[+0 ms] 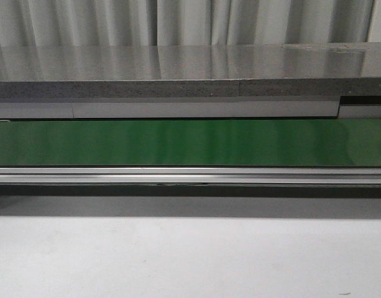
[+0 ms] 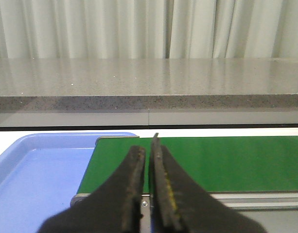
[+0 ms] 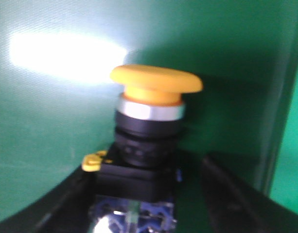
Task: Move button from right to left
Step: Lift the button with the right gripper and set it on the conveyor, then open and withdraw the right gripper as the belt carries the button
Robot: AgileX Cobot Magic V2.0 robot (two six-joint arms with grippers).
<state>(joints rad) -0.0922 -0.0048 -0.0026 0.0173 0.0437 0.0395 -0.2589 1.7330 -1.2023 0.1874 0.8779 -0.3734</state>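
Note:
The button fills the right wrist view, lying on the green belt. It has a yellow-orange cap, a silver ring and a black boxy body with a small yellow tab. My right gripper is open, with one finger on each side of the button's body. The left-hand finger lies close against the body, and a gap of green belt shows before the other finger. My left gripper is shut and empty over the belt's left end. Neither gripper nor the button shows in the front view.
A blue tray lies just past the left end of the green conveyor belt. The belt runs across the front view, with a metal rail in front and a grey stone counter behind.

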